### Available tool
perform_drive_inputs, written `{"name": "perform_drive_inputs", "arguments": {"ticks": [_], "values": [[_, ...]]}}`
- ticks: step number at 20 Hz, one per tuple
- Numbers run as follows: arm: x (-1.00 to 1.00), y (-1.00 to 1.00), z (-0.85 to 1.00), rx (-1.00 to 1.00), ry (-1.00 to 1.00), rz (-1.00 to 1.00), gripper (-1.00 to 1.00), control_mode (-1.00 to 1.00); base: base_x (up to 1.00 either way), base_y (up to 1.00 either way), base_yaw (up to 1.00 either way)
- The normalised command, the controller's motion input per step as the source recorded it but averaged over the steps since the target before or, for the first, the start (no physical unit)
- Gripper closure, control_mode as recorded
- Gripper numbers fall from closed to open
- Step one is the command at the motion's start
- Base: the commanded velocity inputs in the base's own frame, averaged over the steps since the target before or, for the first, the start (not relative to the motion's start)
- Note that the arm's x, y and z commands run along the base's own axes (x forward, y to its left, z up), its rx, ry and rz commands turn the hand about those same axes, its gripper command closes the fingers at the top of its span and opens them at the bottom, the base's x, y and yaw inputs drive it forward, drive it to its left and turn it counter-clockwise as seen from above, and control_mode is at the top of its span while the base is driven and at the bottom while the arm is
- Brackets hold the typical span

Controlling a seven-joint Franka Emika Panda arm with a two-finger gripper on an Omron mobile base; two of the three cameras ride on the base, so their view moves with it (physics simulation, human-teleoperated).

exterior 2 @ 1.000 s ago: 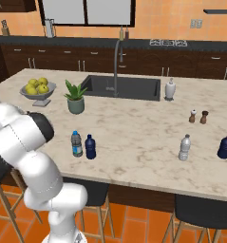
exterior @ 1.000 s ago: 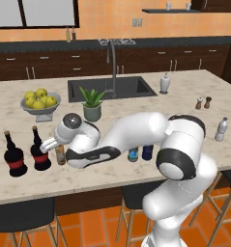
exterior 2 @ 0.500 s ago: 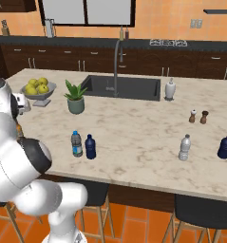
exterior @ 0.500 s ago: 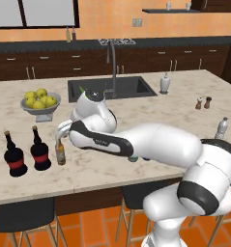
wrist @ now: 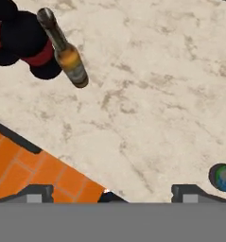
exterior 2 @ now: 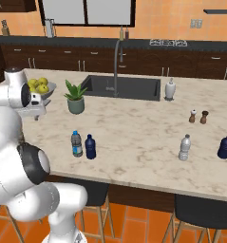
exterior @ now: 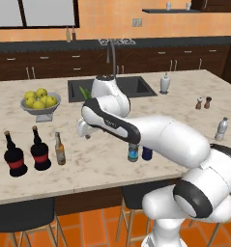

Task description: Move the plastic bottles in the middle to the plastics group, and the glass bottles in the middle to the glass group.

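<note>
My jaws are wide open and hold nothing; the amber glass bottle (exterior: 60,149) stands upright just beside the two black bottles (exterior: 26,153).

I judge the glass part is finished, so the step in hand is to go for the plastic bottles. To do it well I should carry my gripper (wrist: 112,193) across the counter (exterior: 97,166), come down straight over one cap, and close around the body, not the neck. In the hand view the amber bottle is far up from my finger tips, well apart, and the labelled clear bottle (wrist: 223,177) shows at the right edge, near my right tip. This one and the dark blue bottle (exterior: 147,153) stand close together, so I must not knock the neighbour. The pale plastic bottle (exterior: 222,129) waits far to the right.
</note>
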Motion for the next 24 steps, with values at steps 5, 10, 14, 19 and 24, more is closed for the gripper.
{"name": "perform_drive_inputs", "arguments": {"ticks": [5, 10, 14, 19, 24], "values": [[0.10, -0.72, -0.43, -0.10, 0.15, -0.17, -1.00, -1.00, 0.00, 0.00, 0.00], [-0.10, -0.93, -0.17, 0.00, -0.07, -0.22, -1.00, -1.00, 0.00, 0.00, 0.00], [-0.08, -0.78, -0.03, -0.01, -0.20, -0.27, -1.00, -1.00, 0.00, 0.00, 0.00], [0.31, -0.21, 0.00, 0.00, -0.12, -0.32, -1.00, -1.00, 0.00, 0.00, 0.00], [0.07, -0.02, 0.00, 0.00, 0.00, -0.25, -1.00, -1.00, 0.00, 0.00, 0.00]]}}
